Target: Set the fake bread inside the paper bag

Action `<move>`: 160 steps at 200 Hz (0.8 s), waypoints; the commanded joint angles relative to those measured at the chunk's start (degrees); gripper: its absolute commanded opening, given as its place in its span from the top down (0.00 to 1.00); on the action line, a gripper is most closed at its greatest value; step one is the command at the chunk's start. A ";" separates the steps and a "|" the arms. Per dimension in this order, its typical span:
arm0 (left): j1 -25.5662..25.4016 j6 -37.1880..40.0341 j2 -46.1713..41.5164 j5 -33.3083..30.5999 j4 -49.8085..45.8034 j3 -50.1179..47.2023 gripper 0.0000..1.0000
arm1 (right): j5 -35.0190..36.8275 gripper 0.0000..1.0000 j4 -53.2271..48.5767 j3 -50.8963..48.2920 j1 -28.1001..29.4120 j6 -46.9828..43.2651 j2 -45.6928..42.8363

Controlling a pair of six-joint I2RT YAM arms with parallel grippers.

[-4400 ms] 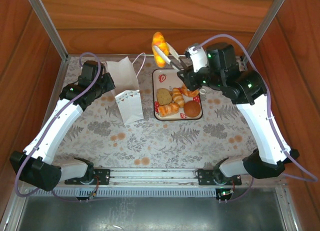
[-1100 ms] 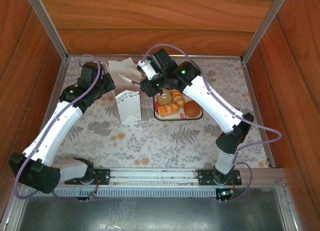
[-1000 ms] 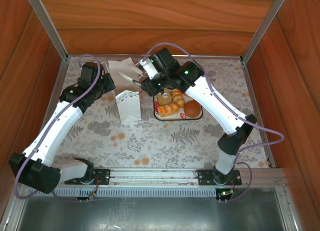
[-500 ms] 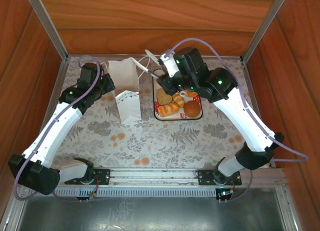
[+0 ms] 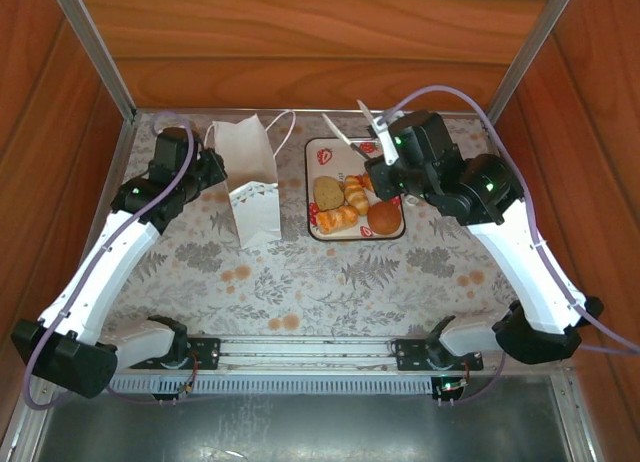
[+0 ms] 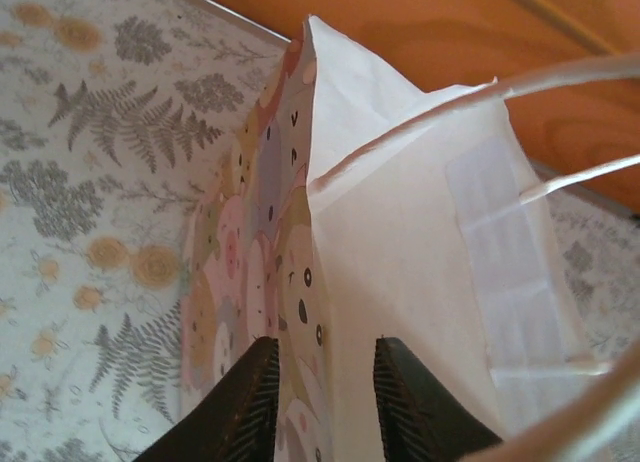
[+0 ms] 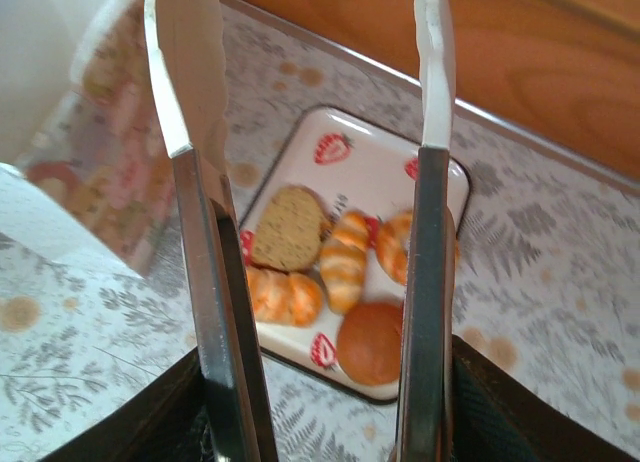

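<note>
The paper bag [image 5: 256,212] stands open on the floral cloth, left of the white strawberry tray [image 5: 320,162]. On the tray lies the fake bread: a brown slice [image 5: 328,190], croissants [image 5: 340,219] and a round bun [image 5: 384,217]. My left gripper [image 5: 205,168] is at the bag's left rim. In the left wrist view it [image 6: 325,402] is open, with the bag's wall [image 6: 400,262] between its fingers. Above the tray's far right, my right gripper [image 5: 382,160] is holding the metal tongs [image 5: 342,132]. In the right wrist view the tongs [image 7: 205,242] are spread and empty over the bun [image 7: 370,342] and slice [image 7: 288,227].
Wooden walls [image 5: 320,42] close in the back and both sides of the table. A metal rail [image 5: 310,354] with the arm bases runs along the near edge. The bag's cord handles [image 5: 285,132] loop toward the tray. Open cloth [image 5: 330,282] lies in front of the bag and tray.
The right arm swung from over the bag back to the tray side; its tongs, which held an orange croissant earlier, are empty. The left gripper's fingers parted from the bag's wall.
</note>
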 commanded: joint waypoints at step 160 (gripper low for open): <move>1.88 1.43 -11.12 2.63 0.67 -5.35 0.15 | -10.67 0.43 3.85 -19.91 -22.42 0.67 6.87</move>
